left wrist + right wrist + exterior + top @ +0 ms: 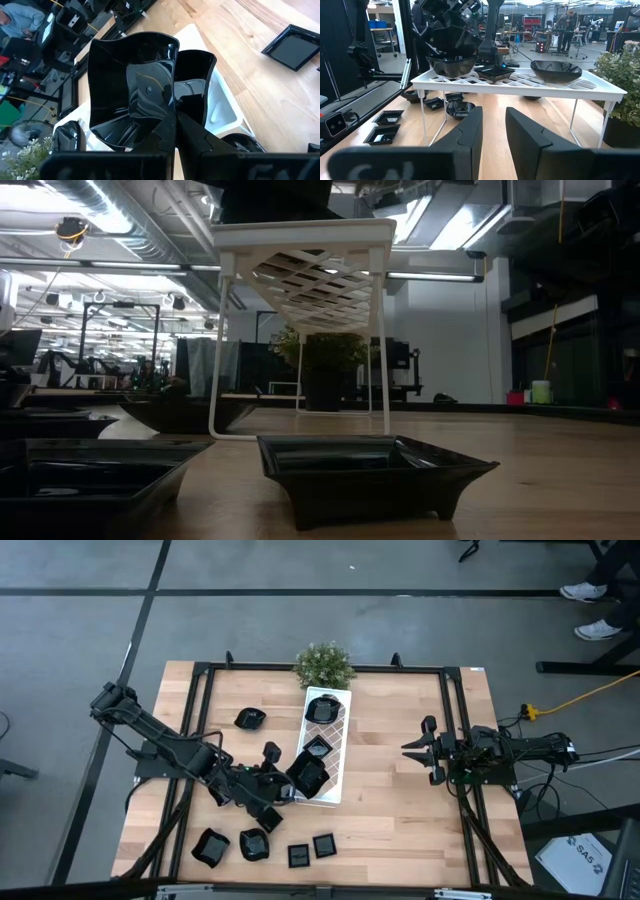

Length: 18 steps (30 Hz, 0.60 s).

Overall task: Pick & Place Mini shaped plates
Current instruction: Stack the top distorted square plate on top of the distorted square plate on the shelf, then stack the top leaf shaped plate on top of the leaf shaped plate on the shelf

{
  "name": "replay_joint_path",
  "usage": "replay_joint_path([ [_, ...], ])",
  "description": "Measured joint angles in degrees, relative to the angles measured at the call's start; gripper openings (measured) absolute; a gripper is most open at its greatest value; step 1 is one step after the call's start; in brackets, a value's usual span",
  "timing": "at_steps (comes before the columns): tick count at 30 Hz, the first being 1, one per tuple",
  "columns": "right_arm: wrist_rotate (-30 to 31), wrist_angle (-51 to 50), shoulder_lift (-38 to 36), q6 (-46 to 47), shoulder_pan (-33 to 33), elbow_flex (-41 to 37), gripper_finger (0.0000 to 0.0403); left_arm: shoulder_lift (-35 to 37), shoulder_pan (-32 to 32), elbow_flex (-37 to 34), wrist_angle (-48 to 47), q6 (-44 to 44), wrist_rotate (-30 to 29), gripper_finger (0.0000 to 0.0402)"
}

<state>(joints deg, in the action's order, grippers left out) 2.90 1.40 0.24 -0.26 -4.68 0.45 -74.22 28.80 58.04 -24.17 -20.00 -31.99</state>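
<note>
While the left gripper holds a wavy-edged black plate with its jaws clamped on the rim, the plate hangs over the near end of the white lattice tray, the end farthest from the potted plant. Another black dish already sits on that end, right beneath and beside the held one, so my judgement is that the plate is about to be set down. To do it well, the arm should lower the plate level, shift it clear of the seated dish or nest it squarely, and let go only once it rests on the lattice. The tray stands on thin legs, so a sideways push could rock it.

Two more dishes sit farther along the tray: a square one mid-tray and a round one toward the plant. Several plates wait along the front edge of the tabletop, and one lies left of the tray. The right gripper waits near the right edge, its jaws partly apart and holding nothing, well clear of the tray.
</note>
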Motion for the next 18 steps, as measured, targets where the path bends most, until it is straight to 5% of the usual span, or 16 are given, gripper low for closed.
replay_joint_path([
  [7,0.0,0.0,0.0,0.0,0.0,0.0,0.0085,0.0,0.0,0.0,-0.1,3.7,1.4,0.0014],
  [18,0.0,0.0,0.0,0.0,0.0,0.0,0.0085,0.0,0.0,0.0,0.0,1.7,-0.3,0.0078],
])
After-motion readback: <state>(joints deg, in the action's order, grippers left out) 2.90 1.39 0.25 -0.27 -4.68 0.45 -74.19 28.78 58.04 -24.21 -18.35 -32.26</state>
